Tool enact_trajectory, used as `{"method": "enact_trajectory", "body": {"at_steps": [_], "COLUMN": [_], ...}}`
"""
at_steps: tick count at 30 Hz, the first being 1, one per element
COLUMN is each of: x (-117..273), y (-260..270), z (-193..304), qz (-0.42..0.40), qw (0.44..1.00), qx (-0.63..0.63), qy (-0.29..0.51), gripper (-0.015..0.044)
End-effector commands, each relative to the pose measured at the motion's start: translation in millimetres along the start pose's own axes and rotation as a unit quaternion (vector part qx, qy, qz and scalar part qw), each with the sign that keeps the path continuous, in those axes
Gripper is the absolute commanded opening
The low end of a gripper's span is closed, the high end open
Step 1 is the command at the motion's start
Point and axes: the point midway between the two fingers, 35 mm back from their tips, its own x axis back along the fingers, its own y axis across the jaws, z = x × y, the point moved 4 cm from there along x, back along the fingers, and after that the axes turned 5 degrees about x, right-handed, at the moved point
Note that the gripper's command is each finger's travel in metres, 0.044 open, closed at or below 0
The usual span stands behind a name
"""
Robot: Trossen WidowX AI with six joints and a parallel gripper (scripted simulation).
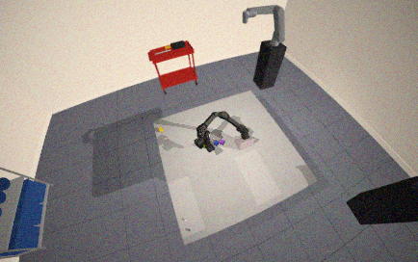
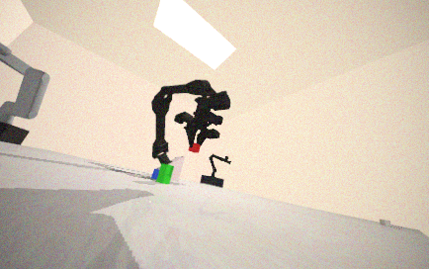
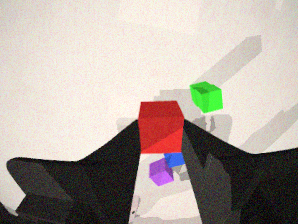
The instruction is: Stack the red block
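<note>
Top view: the black robot arm (image 1: pixel 222 115) (image 2: pixel 160 114) arches over the pale work surface (image 1: pixel 217 193) (image 2: pixel 198 223) (image 3: pixel 60 65), with its claw (image 1: pixel 204 144) (image 2: pixel 194 143) (image 3: pixel 158 124) end near the small blocks. The claw's too small here to read on its own, and I can't make out the red one. A sliver of green shows by the claw, and the blue block (image 1: pixel 216 143) (image 2: pixel 155 174) (image 3: pixel 174 160) sits right by the purple block (image 1: pixel 222 142) (image 3: pixel 161 171). There's a yellow bit (image 1: pixel 161 129) near the edge, and a red cart (image 1: pixel 173 54) off past the surface.

Exterior view: ok, much clearer. The claw points down and it's closed on the red block (image 2: pixel 194 147) (image 3: pixel 161 127), which hangs in the air, higher than the top of the green tower (image 2: pixel 164 174) (image 3: pixel 206 97) and off to the right of it in this shot. The tower is standing, long axis up and down, with the blue block peeking out at its left.

Wrist view: red block pinched between the two fingers, pretty much square to them, a darker face toward the top of the frame and a brighter one below. Looks basically cube-shaped, so I can't pick a long axis. The green tower's up and to the right of it, apart from the blue and purple ones lower down.
</note>
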Motion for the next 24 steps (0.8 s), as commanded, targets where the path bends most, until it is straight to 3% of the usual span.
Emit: {"method": "enact_trajectory", "body": {"at_steps": [1,6,24], "x": [-1,-2,-35], "y": [-34,-68,-71], "z": [5,15,19], "qz": [0.005,0.009,0.010], "qw": [1.000,1.000,1.000], "qx": [0.001,0.000,0.000], "qy": [0.002,0.005,0.005], "gripper": [0.0000,0.0000,0.0000]}}
